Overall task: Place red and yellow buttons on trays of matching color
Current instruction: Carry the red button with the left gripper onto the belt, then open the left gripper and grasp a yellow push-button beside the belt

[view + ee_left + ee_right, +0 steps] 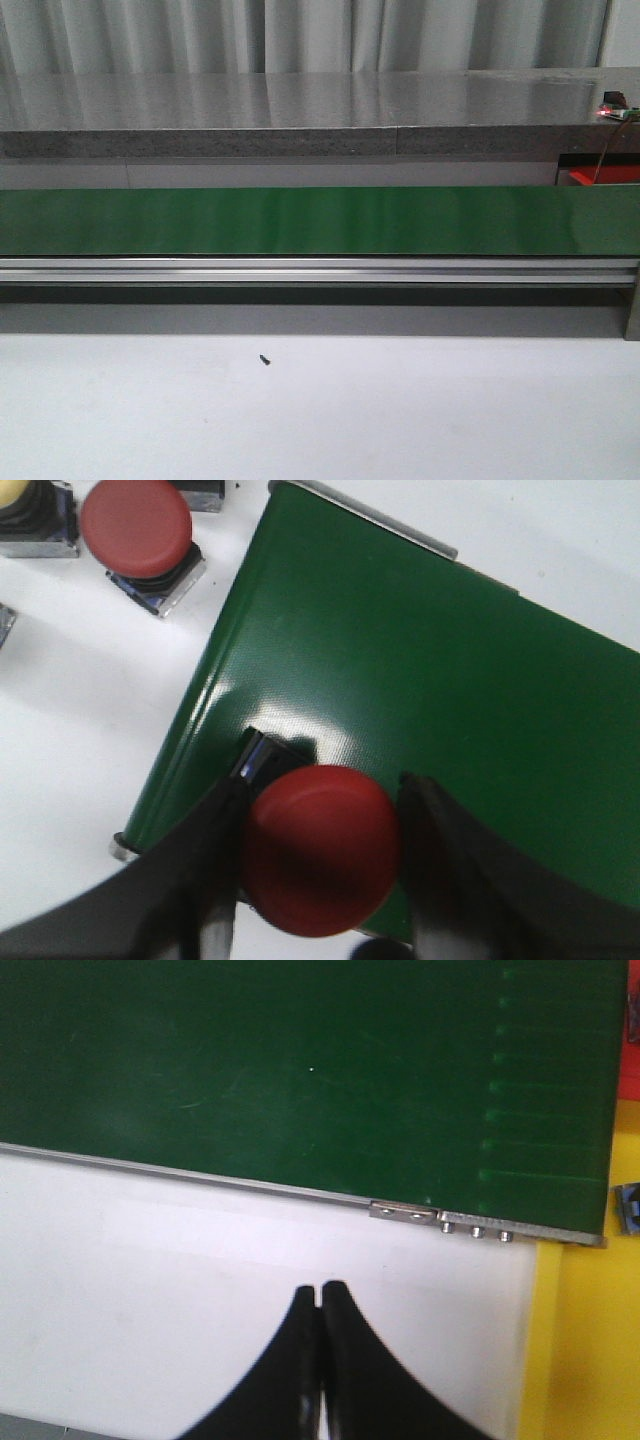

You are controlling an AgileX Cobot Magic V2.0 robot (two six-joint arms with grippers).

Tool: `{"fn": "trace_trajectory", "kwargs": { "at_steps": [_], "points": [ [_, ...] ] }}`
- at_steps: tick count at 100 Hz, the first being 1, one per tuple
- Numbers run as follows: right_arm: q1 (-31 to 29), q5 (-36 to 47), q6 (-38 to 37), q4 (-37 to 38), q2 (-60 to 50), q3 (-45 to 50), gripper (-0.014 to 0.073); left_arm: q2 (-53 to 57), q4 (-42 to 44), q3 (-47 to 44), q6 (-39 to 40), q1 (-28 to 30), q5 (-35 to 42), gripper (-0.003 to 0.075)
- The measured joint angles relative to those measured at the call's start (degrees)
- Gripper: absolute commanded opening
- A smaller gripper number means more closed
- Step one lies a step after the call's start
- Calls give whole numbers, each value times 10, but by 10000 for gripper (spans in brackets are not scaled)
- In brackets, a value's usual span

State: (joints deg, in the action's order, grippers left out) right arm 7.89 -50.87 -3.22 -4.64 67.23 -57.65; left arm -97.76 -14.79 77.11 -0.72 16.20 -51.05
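— What do we see at the left gripper?
— Its fingers clasp a red button at the green belt's end edge
— And the right gripper?
— Pressed together, holding nothing, near the belt's yellow-tray end

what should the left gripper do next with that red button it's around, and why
Probably open and let it go. The left gripper has a finger on each side of the red button, which sits at the edge of the green belt. The fingers are already closed on it, so letting go can come next.
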Motion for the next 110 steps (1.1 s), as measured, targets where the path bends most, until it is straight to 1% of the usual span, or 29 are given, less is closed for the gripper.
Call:
{"fn": "trace_trajectory", "kwargs": {
  "at_steps": [6, 10, 15, 18, 20, 25, 28, 32, 35, 59, 79, 92, 110],
  "points": [
    [0, 1, 0, 0, 0, 0, -106, -6, 0, 0, -1, 0, 0, 205],
    [0, 1, 0, 0, 0, 0, -106, -7, -3, 0, -1, 0, 3, 240],
    [0, 1, 0, 0, 0, 0, -106, -7, -7, 0, -1, 0, 3, 307],
    [0, 1, 0, 0, 0, 0, -106, -7, -7, 0, -2, -1, 3, 368],
    [0, 1, 0, 0, 0, 0, -106, -7, -7, 0, -2, -1, 3, 394],
    [0, 1, 0, 0, 0, 0, -106, -7, -8, 0, -6, -1, 4, 498],
    [0, 1, 0, 0, 0, 0, -106, -7, -8, 0, -7, -1, 4, 541],
    [0, 1, 0, 0, 0, 0, -106, -7, -8, 0, -8, -1, 4, 586],
    [0, 1, 0, 0, 0, 0, -106, -7, -7, 0, -8, -1, 4, 600],
    [0, 1, 0, 0, 0, 0, -106, -4, -14, 19, -16, -1, -11, 600],
    [0, 1, 0, 0, 0, 0, -106, 31, -21, 40, -28, 1, -14, 600],
    [0, 1, 0, 0, 0, 0, -106, 45, -19, 41, -34, 23, -19, 600],
    [0, 1, 0, 0, 0, 0, -106, 45, 13, 41, -45, 63, -26, 600]
  ]
}}
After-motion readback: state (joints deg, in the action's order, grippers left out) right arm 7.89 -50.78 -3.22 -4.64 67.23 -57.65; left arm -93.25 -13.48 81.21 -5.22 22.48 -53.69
